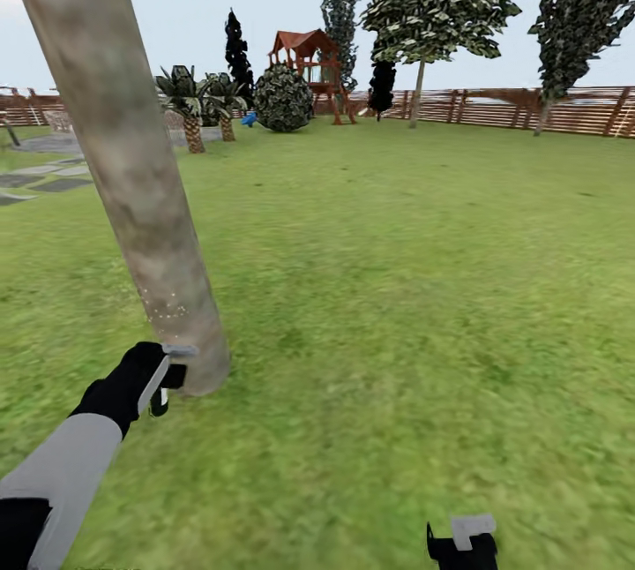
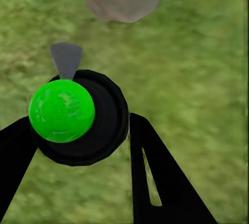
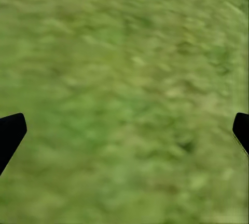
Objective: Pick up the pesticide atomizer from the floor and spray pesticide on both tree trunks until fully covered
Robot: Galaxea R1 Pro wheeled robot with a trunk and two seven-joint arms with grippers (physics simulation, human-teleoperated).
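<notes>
The atomizer (image 2: 78, 117) sits between the two black fingers of the left gripper (image 1: 168, 376), which is closed on it. In the left wrist view it is a round black shape with a bright green ball on it and a small grey piece pointing toward the trunk (image 1: 123, 164). The gripper holds it just beside the bottom of the thick pale trunk, low over the lawn (image 1: 397, 288). Tiny pale dots speckle the bark low down. The right gripper (image 1: 463, 543) hangs open over grass, well apart from the trunk. Far back stand a wooden fence (image 1: 511, 107), a round shrub (image 1: 282, 99) and a red playhouse (image 1: 309, 58).
</notes>
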